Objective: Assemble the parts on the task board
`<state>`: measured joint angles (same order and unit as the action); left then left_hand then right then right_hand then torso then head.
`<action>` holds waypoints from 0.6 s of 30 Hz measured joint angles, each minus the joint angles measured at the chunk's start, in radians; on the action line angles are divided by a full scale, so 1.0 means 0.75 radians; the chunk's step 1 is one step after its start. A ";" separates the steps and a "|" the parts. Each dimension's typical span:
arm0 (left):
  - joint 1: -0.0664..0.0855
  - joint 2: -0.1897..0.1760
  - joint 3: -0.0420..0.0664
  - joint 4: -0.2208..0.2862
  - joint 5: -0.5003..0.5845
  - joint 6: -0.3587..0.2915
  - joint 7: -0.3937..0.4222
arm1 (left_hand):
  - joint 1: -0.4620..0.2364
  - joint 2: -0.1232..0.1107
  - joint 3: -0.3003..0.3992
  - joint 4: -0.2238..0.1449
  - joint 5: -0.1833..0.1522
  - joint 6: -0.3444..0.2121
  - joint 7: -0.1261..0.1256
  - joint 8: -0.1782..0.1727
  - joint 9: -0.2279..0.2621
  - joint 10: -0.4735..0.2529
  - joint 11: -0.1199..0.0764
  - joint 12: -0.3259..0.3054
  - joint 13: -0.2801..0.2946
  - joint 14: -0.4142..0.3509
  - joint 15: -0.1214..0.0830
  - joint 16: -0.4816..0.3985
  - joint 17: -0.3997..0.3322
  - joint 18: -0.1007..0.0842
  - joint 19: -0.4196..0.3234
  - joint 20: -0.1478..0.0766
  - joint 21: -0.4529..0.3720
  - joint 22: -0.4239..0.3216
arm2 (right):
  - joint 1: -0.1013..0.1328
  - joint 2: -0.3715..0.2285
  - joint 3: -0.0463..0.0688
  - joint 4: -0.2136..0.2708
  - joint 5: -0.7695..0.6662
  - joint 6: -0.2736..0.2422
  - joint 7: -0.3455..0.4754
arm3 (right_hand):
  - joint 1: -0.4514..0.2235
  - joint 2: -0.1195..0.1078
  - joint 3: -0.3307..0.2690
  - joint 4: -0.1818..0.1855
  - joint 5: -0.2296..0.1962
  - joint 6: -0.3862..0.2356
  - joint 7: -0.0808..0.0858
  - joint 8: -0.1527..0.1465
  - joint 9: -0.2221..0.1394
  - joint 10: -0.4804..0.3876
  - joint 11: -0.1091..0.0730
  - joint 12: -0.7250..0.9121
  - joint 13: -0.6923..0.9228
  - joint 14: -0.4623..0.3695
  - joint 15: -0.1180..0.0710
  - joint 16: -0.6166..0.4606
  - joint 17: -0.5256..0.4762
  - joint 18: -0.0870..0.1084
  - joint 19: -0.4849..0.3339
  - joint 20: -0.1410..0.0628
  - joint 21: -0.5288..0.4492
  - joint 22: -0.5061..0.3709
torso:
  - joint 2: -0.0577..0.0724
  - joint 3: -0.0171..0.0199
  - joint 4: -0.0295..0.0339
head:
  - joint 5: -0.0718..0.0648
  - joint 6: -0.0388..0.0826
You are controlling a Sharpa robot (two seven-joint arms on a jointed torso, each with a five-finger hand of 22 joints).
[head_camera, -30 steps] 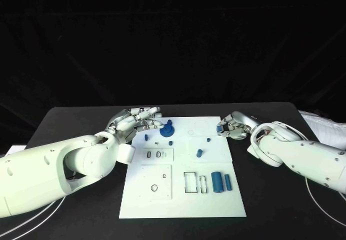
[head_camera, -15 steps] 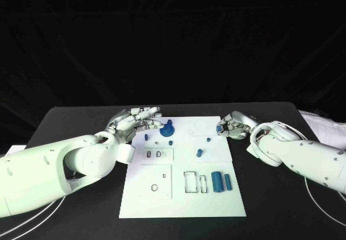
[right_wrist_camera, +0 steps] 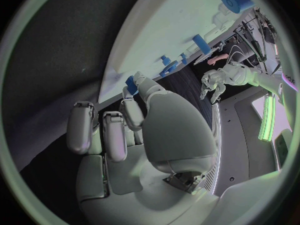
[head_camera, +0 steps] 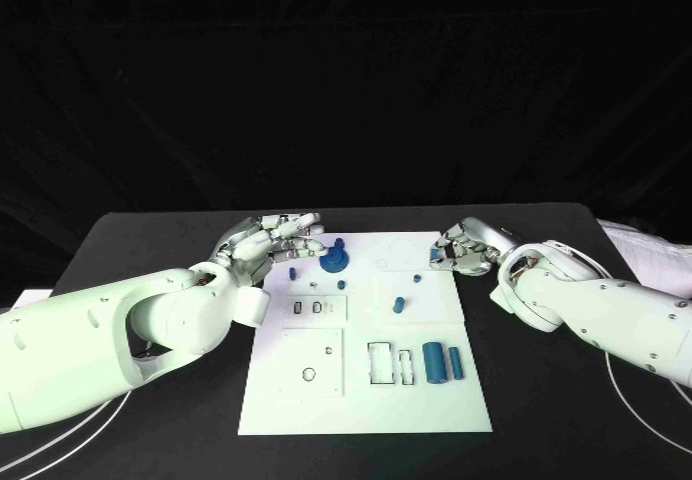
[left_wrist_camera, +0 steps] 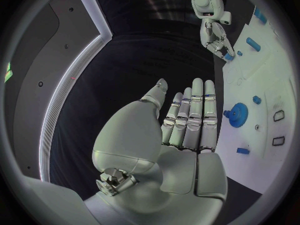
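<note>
The white task board [head_camera: 332,390] lies mid-table. My left hand [head_camera: 271,240] hovers by its far left corner, fingers stretched out flat and holding nothing, as the left wrist view confirms [left_wrist_camera: 184,127]. Just beside it on the board stands a blue gear [head_camera: 335,263], also in the left wrist view [left_wrist_camera: 237,115]. My right hand [head_camera: 464,247] is at the board's far right edge and pinches a small blue part [head_camera: 437,256] between thumb and finger; the right wrist view shows that part [right_wrist_camera: 131,81] at the fingertips. Two blue cylinders [head_camera: 443,363] lie at the near right of the board.
Small blue pegs [head_camera: 400,304] stand in the board's middle, with empty slots [head_camera: 379,364] outlined nearer me. White cables [head_camera: 87,432] curve over the table's near left corner. A white bundle [head_camera: 652,252] lies at the right edge.
My right hand has drifted slightly farther back with the small blue part. The left hand and the board's parts stay put.
</note>
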<state>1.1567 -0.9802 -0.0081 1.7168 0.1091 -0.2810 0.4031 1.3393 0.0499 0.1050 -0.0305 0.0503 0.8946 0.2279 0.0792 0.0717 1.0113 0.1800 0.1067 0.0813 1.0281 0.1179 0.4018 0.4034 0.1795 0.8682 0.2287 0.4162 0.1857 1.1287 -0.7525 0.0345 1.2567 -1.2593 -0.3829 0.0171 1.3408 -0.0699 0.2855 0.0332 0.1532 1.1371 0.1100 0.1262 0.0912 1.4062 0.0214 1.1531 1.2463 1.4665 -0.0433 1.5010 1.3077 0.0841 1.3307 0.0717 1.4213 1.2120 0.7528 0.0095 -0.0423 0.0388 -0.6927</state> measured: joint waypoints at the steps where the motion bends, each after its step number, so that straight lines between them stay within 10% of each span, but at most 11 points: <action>1: 0.000 0.000 0.000 0.000 0.000 0.000 0.000 | 0.000 0.000 0.000 0.000 0.000 0.000 0.000 0.000 0.000 0.000 0.000 0.000 0.000 0.000 0.000 0.000 0.000 0.000 0.000 0.000 0.000 0.000 | 0.000 -0.002 0.001 0.009 0.003 -0.006 0.003 | -0.004 0.004 0.000 0.000 0.002 0.000 0.000 0.000 0.000 0.000 0.000 0.000 0.000 0.000 0.000 0.000 0.000 0.000 0.000 0.000 0.000 0.000 | 0.000 0.0000 0.0001 | 0.000 0.000; 18: 0.000 -0.002 0.000 -0.013 0.000 0.001 -0.004 | 0.000 0.000 0.000 0.000 0.000 0.000 0.000 0.000 0.000 0.000 0.000 0.000 0.000 0.000 0.000 0.000 0.000 0.000 0.000 0.000 0.000 0.000 | 0.011 0.045 0.011 0.241 -0.026 -0.056 -0.035 | -0.014 0.014 -0.013 0.002 0.018 -0.001 -0.002 -0.010 0.000 -0.005 -0.005 -0.008 -0.008 0.000 0.000 0.000 0.000 0.000 0.005 -0.005 0.000 -0.002 | -0.001 -0.0017 0.0020 | 0.023 -0.003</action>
<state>1.1567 -0.9814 -0.0083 1.7070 0.1091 -0.2801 0.4004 1.3393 0.0499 0.1050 -0.0305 0.0503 0.8946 0.2279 0.0792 0.0717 1.0113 0.1800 0.1067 0.0813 1.0281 0.1179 0.4018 0.4034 0.1794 0.8682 0.2287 0.4162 0.1858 1.1373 -0.7185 0.0426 1.4378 -1.2788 -0.4248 -0.0089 1.3301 -0.0593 0.2755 0.0348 0.1666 1.1367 0.1082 0.1189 0.0913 1.4025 0.0178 1.1472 1.2406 1.4665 -0.0432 1.5010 1.3075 0.0841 1.3343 0.0681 1.4212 1.2108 0.7519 0.0082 -0.0407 0.0558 -0.6946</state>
